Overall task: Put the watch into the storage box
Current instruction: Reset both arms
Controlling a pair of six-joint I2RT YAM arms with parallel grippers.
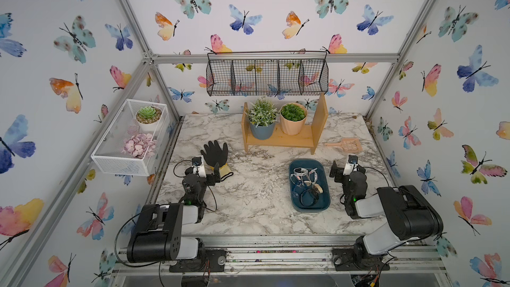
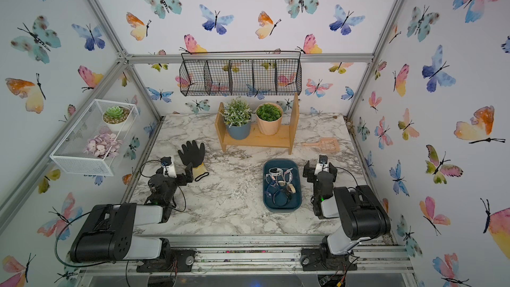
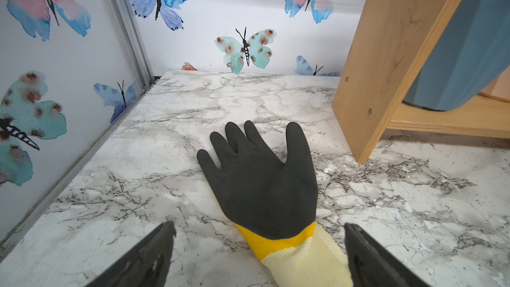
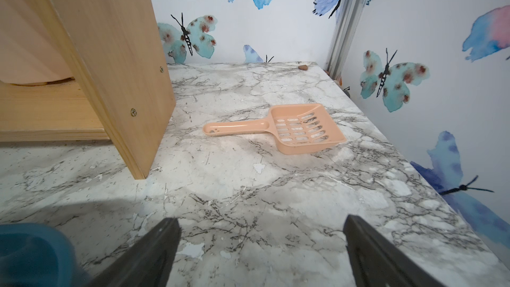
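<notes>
Presently, my left hand (image 3: 259, 240) stands wide open and holds nothing; it sits low over the marble bench (image 1: 262, 218), with the pale cuff of a black-and-yellow glove (image 3: 262, 183) lying ungripped in the gap between its jaws. My right hand (image 4: 260, 225) is equally wide open and empty, just beside the storage box (image 1: 324, 189) on that box's right, and faces a peach slotted scoop (image 4: 302, 129) farther back on the bench. Inside the box lie the watches (image 1: 308, 197) in a loose tangle, pale-strapped ones toward its far end and a black one toward its near end.
</notes>
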